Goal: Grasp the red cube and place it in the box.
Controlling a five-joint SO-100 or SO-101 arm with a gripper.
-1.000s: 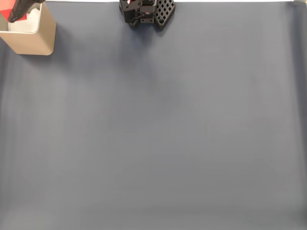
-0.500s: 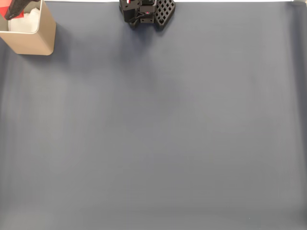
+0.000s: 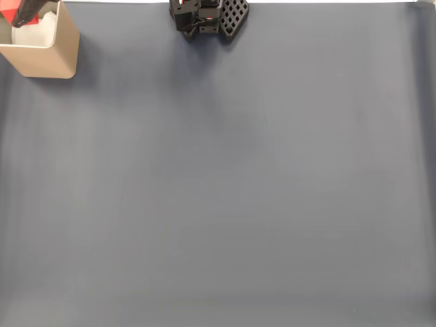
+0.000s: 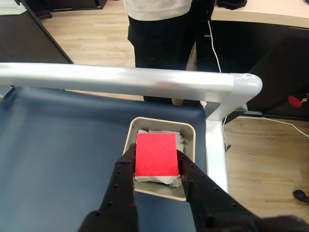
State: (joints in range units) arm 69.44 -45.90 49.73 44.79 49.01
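Observation:
The red cube [image 4: 155, 154] hangs between my gripper's [image 4: 155, 152] two black fingers [image 4: 124, 169], which are shut on its sides. In the wrist view it sits directly above the open top of the tan box [image 4: 189, 154], over the white padding [image 4: 159, 133] inside. The fixed view has the box [image 3: 42, 54] at the top left corner of the mat, with the gripper [image 3: 27, 9] over it at the picture's edge and a sliver of the cube [image 3: 7, 13] beside it.
The dark blue mat [image 3: 225, 191] covers the table. The arm's black base [image 3: 204, 16] stands at the top middle. In the wrist view a metal rail [image 4: 130, 79] runs past the box, and a person [image 4: 159, 29] stands beyond it.
The gripper with the cube has shifted slightly toward the top left edge of the fixed view, so less of it and the red shows over the box.

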